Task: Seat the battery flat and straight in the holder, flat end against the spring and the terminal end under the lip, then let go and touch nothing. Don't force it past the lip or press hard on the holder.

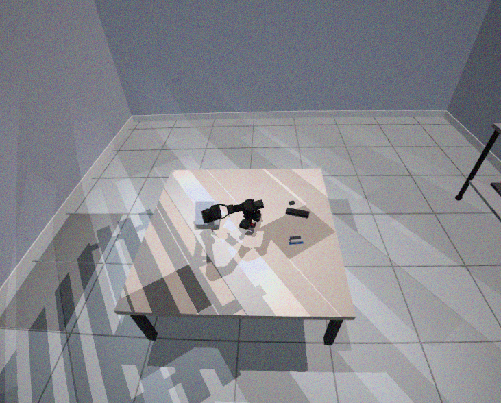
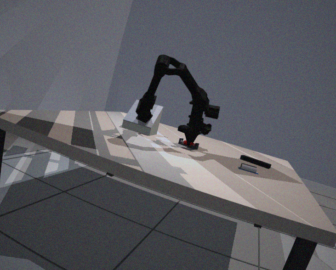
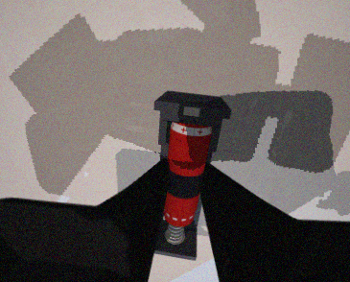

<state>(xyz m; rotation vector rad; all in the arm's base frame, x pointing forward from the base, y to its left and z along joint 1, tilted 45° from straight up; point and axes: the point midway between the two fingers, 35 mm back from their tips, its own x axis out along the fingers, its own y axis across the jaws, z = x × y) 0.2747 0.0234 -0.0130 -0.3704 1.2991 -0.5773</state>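
Jaws (image 1: 251, 229) (image 2: 189, 144) pinch the red battery (image 1: 252, 224) (image 2: 185, 142) (image 3: 190, 149) over the table (image 1: 259, 299) (image 2: 162, 177) (image 3: 49, 29), at the top view's centre. Outside, they point to six o'clock at the holder (image 2: 196, 146) (image 3: 177, 98). From the wrist, the plus end meets the lip (image 3: 192, 111) at twelve, the spring (image 3: 175, 235) at six; level it gently, confirm seating, then release.

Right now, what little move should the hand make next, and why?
Probably open the hand gently, without pushing further. In the wrist view, the battery's plus-marked end reaches the holder's lip, its terminal tip hidden there, and the spring meets the other end. Whether it lies fully flat I can't tell.
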